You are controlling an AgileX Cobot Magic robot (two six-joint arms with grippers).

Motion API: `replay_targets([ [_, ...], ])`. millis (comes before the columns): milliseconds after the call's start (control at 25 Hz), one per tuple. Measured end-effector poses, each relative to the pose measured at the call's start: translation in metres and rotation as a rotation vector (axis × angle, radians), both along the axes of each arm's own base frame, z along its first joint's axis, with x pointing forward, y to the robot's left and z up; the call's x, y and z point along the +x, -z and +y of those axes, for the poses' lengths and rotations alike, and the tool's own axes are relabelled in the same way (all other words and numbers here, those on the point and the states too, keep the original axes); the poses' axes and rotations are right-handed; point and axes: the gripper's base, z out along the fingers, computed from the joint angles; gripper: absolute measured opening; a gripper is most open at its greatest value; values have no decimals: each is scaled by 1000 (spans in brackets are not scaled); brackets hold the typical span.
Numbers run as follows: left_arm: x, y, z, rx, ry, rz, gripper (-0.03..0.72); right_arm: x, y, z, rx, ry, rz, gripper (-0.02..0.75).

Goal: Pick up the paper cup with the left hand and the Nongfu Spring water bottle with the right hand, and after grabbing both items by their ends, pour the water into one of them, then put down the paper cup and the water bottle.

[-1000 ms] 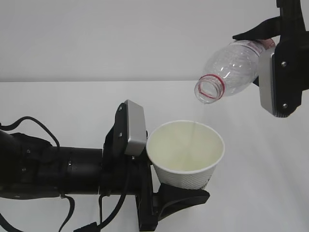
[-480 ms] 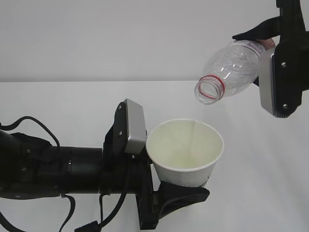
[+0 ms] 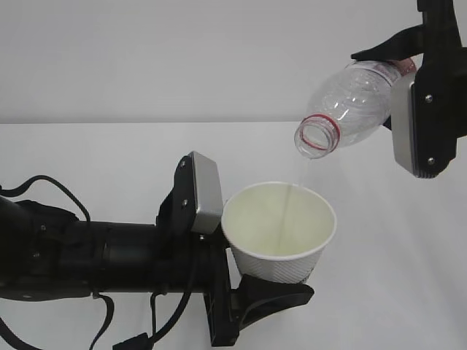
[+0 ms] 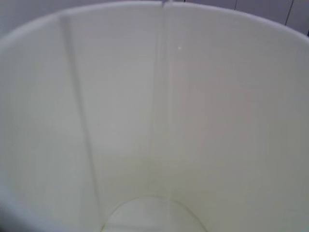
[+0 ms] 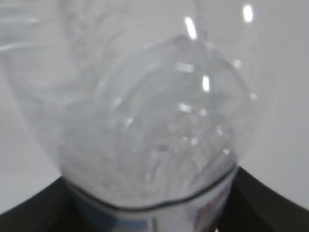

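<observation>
Two tools gripping | left: paper cup (image 3: 279, 232) | right: bottle (image 3: 352, 106), label (image 5: 212, 210) writing unreadable

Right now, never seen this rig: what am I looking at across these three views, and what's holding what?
It is a robot with two arms, each ending in a two-finger gripper. The wide picture is from a camera standing in front of a white table. There, the left gripper holds a paper cup from below, and the right gripper grips a clear water bottle by its base end, tipped mouth-down above the cup. A thin stream of water falls from the bottle into the cup. The other two pictures come from cameras on the wrists: the left one looks straight into the cup's cream inside, the right one shows the bottle's body close up. Nothing else shows on the table.
</observation>
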Motion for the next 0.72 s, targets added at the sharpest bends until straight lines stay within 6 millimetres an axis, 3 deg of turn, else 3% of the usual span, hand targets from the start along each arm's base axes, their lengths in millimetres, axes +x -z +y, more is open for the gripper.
replay_targets([
  [720,0,0,0,0,0,0,580,0,0,0,-3,-1,-2,484],
])
